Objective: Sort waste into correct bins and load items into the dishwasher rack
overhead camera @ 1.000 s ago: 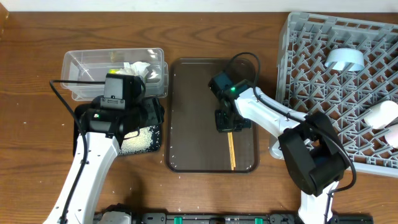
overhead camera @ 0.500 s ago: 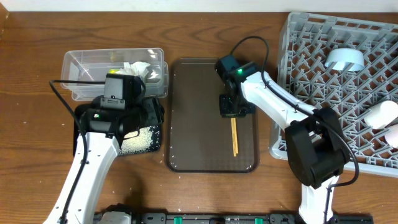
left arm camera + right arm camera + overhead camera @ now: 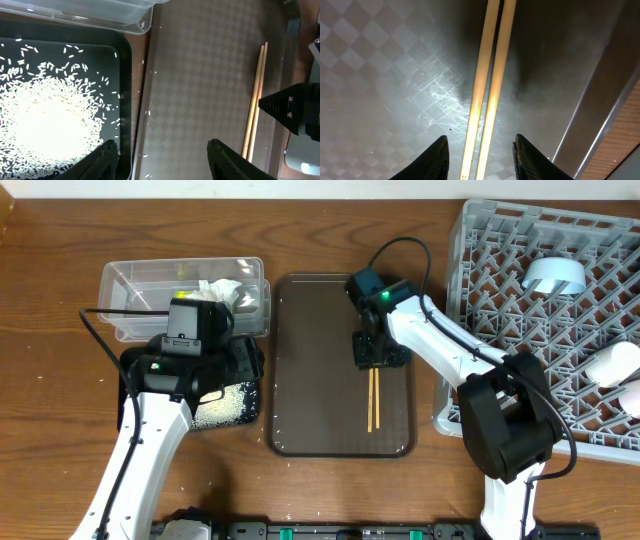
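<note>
Wooden table point(image 3: 40, 300) seen from above, with a brown serving tray point(image 3: 310, 380) at its centre. A pair of chopsticks point(image 3: 373, 400) lies side by side on the tray's right half. The right gripper point(image 3: 368, 360) sits over their upper end, its fingers spread either side and gripping nothing, seemingly just clear of the sticks. The left gripper point(image 3: 162, 160), likewise spread and empty, hangs beside a black tray point(image 3: 125, 100) of rice point(image 3: 45, 115).

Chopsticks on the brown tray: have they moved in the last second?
Yes. The chopsticks slid away from the brown tray's near rim, toward its far end.
</note>
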Available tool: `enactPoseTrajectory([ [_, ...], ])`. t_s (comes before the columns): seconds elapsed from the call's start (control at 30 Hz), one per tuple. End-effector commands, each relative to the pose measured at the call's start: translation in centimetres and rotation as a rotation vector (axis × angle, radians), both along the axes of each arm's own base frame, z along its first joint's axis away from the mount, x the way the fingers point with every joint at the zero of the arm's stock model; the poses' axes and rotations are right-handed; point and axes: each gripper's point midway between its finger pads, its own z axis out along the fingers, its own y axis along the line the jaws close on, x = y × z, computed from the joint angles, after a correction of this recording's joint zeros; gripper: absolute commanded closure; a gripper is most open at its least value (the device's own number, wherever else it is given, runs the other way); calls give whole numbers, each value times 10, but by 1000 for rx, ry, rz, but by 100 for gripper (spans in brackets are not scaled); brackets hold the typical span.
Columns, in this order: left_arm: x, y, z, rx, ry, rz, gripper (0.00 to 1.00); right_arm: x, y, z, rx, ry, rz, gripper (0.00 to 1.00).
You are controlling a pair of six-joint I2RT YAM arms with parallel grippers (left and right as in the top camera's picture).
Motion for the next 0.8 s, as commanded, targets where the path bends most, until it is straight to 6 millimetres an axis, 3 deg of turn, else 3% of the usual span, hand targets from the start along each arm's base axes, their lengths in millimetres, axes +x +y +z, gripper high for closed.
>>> enactPoseTrajectory([
  [0.0,1,2,2,5,-5,8,40,-3,-5,-2,-18,2,-6,60],
  [0.5,1,2,2,5,-5,8,39,-28,-21,-45,-46,37,-69,70],
  [0.53,1,2,2,5,-5,8,40,-29,-21,-47,-46,38,-69,73],
  [0.63,1,2,2,5,-5,8,39,-30,-22,-48,-47,40,-69,99],
  [0.77,1,2,2,5,-4,9,39,-29,-14,-46,-8,49,-68,99],
])
